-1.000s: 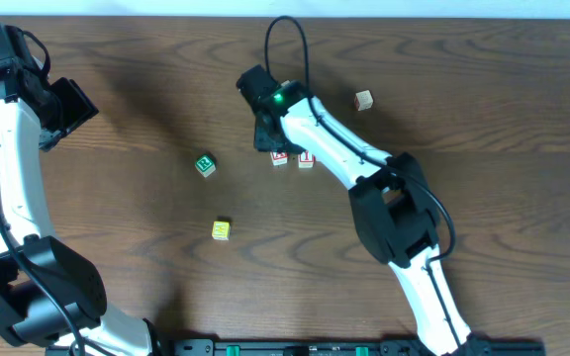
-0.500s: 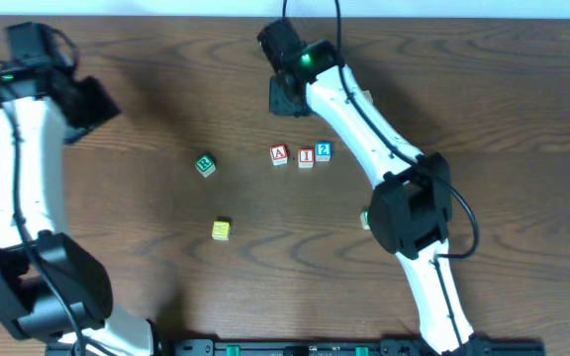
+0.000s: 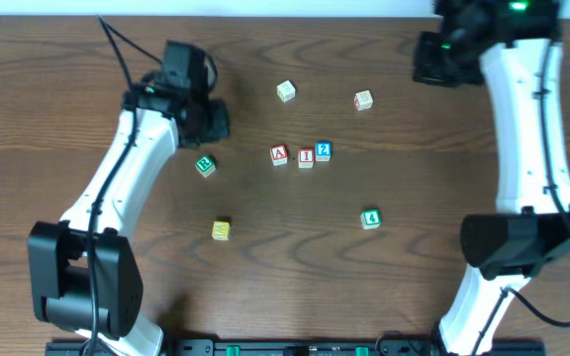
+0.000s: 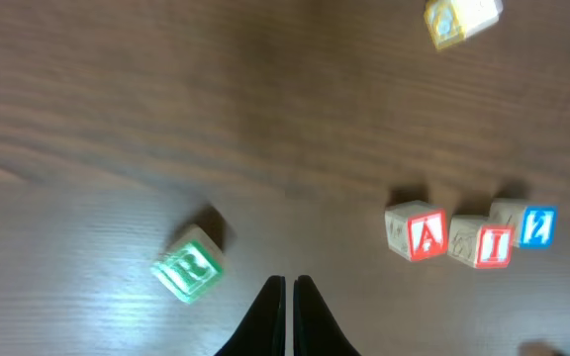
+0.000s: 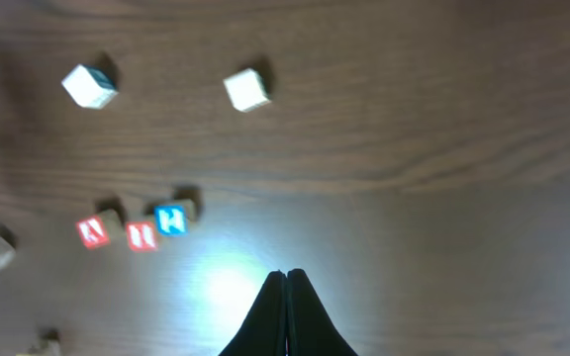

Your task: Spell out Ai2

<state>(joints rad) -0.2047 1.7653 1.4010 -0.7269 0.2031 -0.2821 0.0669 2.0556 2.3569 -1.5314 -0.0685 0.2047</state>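
Observation:
Three blocks stand side by side mid-table: a red A block (image 3: 279, 154) (image 4: 416, 232) (image 5: 92, 231), a red I block (image 3: 306, 156) (image 4: 484, 241) (image 5: 141, 235) and a blue 2 block (image 3: 323, 150) (image 4: 528, 224) (image 5: 171, 219). My left gripper (image 4: 289, 282) is shut and empty, hovering left of the row beside a green block (image 3: 204, 165) (image 4: 189, 265). High at the back right, my right gripper (image 5: 286, 273) is shut with nothing in it. In the overhead view both grippers' fingertips are hidden under the wrists.
Loose blocks lie around: a yellow one (image 3: 221, 229), two green ones (image 3: 370, 219), and two pale ones at the back (image 3: 285, 91) (image 3: 363, 100). The left arm (image 3: 117, 188) crosses the left half; the right arm (image 3: 527, 129) runs along the right side.
The right arm swung from the table's middle to the back right, uncovering the blocks. The left arm came in from the far left toward the green block. Both grippers shut.

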